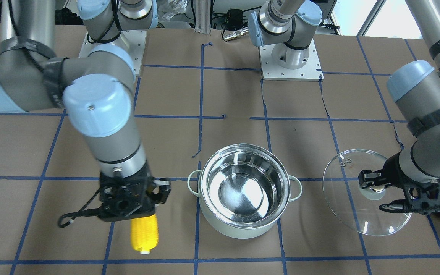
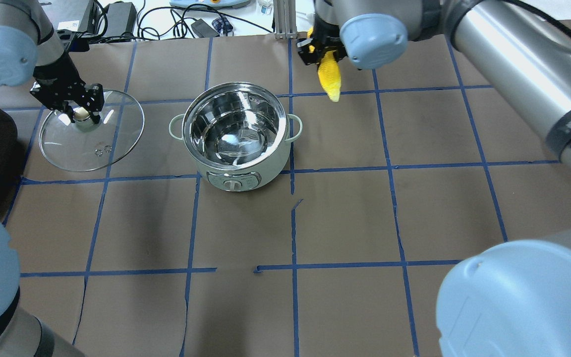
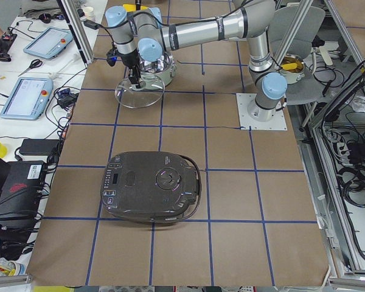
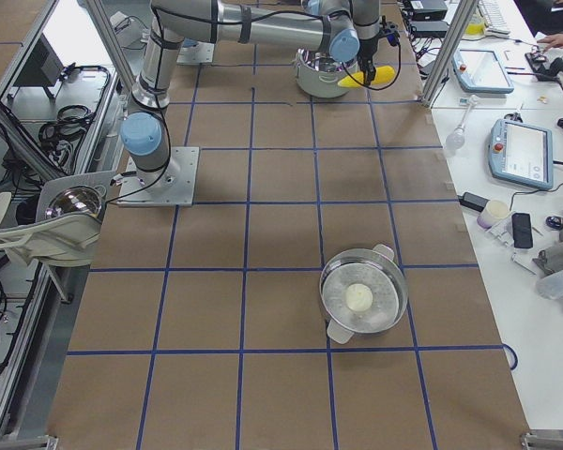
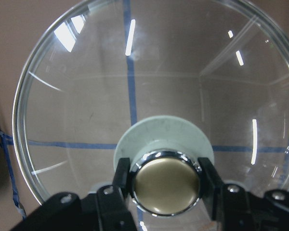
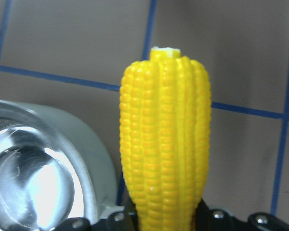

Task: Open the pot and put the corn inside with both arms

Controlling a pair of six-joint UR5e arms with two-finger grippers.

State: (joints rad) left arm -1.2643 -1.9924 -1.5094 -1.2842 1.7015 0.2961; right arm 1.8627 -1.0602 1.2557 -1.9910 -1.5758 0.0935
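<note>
Your right end effector [image 1: 139,212] is clenched on the corn [image 1: 144,233]. It grips the cob around its middle, so both ends jut out beyond the fingers, long axis crosswise to the end effector and one end pointing away from the robot's base. The cob hangs clear of the worktop [image 1: 243,95].

The move turns on this: the pot [image 1: 239,230] stands to the robot's left of the cob and a little nearer the base. It is near but not touching. The pot is open and shows only bare steel inside. The cob looks shorter than the mouth is wide, so the angle matters little. My guess is it goes in easily whether tipped end-first or laid flat. The loop handle [image 1: 193,183] on the corn's side faces the approach and sits below the rim, so carry the cob over it.

The right arm is the nearer one for this. Your left end effector [image 5: 166,187] is closed on the knob [image 1: 375,190] of the glass lid [image 1: 342,191]. It holds the lid tilted, off to the pot's far side and apart from the mouth. I cannot tell whether the lid's low edge touches the worktop.

Nothing lies between cob and pot. The black appliance [image 3: 152,191] and a second steel pot [image 4: 324,291] both sit well apart.
</note>
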